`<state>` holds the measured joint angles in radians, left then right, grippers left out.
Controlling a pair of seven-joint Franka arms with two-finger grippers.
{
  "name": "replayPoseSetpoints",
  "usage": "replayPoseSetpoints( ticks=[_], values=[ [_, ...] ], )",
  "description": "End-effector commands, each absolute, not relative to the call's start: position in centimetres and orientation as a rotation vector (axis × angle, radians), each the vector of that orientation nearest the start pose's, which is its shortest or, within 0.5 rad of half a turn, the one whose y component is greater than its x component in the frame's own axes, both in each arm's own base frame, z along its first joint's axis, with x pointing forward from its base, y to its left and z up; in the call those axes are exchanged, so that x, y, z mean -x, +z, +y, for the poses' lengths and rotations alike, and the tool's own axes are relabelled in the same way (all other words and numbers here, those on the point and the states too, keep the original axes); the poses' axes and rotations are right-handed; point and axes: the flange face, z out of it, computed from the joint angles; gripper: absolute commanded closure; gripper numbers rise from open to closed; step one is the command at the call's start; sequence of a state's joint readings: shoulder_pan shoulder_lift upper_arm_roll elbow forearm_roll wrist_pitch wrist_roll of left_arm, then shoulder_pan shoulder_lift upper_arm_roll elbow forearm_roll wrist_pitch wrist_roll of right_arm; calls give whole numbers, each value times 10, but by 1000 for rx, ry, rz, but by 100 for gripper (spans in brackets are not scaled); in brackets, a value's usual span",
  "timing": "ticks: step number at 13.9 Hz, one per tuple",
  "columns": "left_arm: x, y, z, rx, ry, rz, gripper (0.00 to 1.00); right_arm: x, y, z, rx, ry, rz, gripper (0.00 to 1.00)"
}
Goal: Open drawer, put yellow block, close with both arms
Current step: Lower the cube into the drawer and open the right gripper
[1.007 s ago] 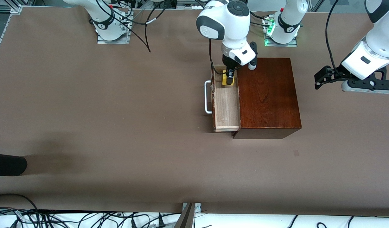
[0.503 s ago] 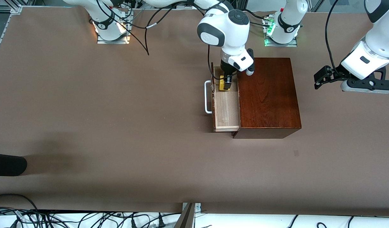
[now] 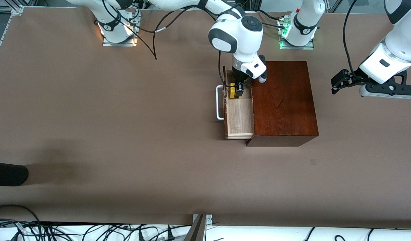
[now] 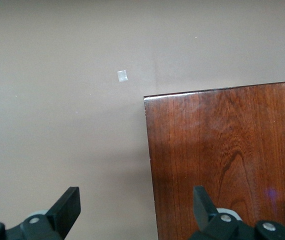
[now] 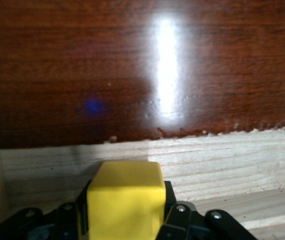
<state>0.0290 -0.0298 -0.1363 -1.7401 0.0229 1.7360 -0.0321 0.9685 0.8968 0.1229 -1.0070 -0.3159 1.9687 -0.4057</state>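
The drawer is pulled out of the dark mahogany box, its white loop handle toward the right arm's end. My right gripper is low inside the drawer's end nearest the robot bases, shut on the yellow block. In the right wrist view the yellow block sits between the black fingers, with the pale wood wall and the dark box face just ahead. My left gripper is open and empty, held above the table off the box's side at the left arm's end; its wrist view shows the box top.
A black rounded object lies at the table's edge toward the right arm's end. Cables hang along the table's near edge and by the right arm's base. A small pale square mark is on the table near the box.
My right gripper has lowered with the yellow block into the drawer and shifted slightly toward the handle side. The left arm has barely moved.
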Motion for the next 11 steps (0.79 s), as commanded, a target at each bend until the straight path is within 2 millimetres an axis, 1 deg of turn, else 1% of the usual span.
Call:
replayPoseSetpoints(
  ticks=[1,4,5,6,8,10,11],
  values=[
    [-555,582,-63,3088,-43,159,0,-411,318,668,2324,-208,-2368,100],
    [-555,581,-63,3088,-38,159,0,-410,315,667,2328,-204,-2365,100],
    [-555,581,-63,3087,-38,162,0,-410,315,667,2332,-204,-2361,97],
    [-555,581,-62,3088,-38,157,0,-410,314,668,2336,-204,-2354,1],
    [-555,581,-64,3087,-39,162,0,-411,317,668,2334,-223,-2351,0],
    [-554,581,-64,3087,-39,164,0,-420,324,664,2348,-240,-2330,0],
    [-554,581,-64,3087,-39,164,0,-421,330,664,2349,-255,-2325,0]
  ],
)
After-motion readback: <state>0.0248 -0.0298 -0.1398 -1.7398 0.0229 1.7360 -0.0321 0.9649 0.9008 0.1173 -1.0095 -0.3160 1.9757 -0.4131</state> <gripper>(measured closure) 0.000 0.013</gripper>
